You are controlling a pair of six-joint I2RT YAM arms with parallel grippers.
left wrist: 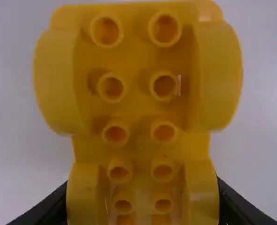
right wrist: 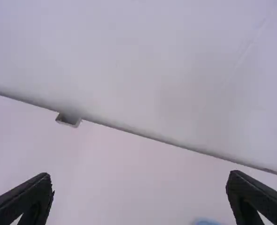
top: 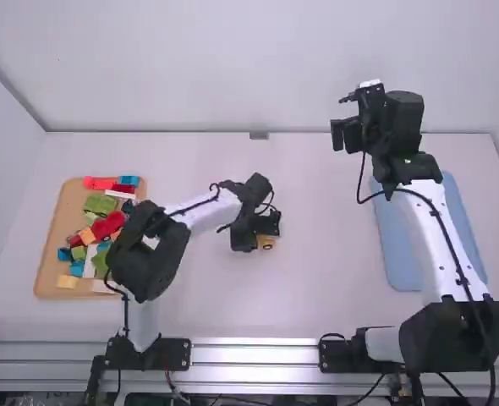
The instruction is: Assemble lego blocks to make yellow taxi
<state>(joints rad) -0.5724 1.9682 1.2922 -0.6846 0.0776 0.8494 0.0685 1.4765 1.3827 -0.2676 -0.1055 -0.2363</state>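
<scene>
Near the middle of the table, my left gripper (top: 256,237) is at a yellow-orange car base (top: 267,242), partly covered by it from above. In the left wrist view the yellow car base (left wrist: 137,108) has rounded fenders along both sides and two rows of open studs facing the camera. My left gripper (left wrist: 142,208) is shut on its near end, one finger at each side. High over the far right of the table hangs my right gripper (top: 346,135). Seen from its own wrist, the right gripper (right wrist: 139,197) stands wide open with nothing between its fingers.
A wooden tray (top: 50,254) of mixed coloured blocks lies at the left, beside the left arm. On the right, a blue tray (top: 395,245) is partly under the right arm. A small grey bracket (top: 259,135) sits at the table's back edge.
</scene>
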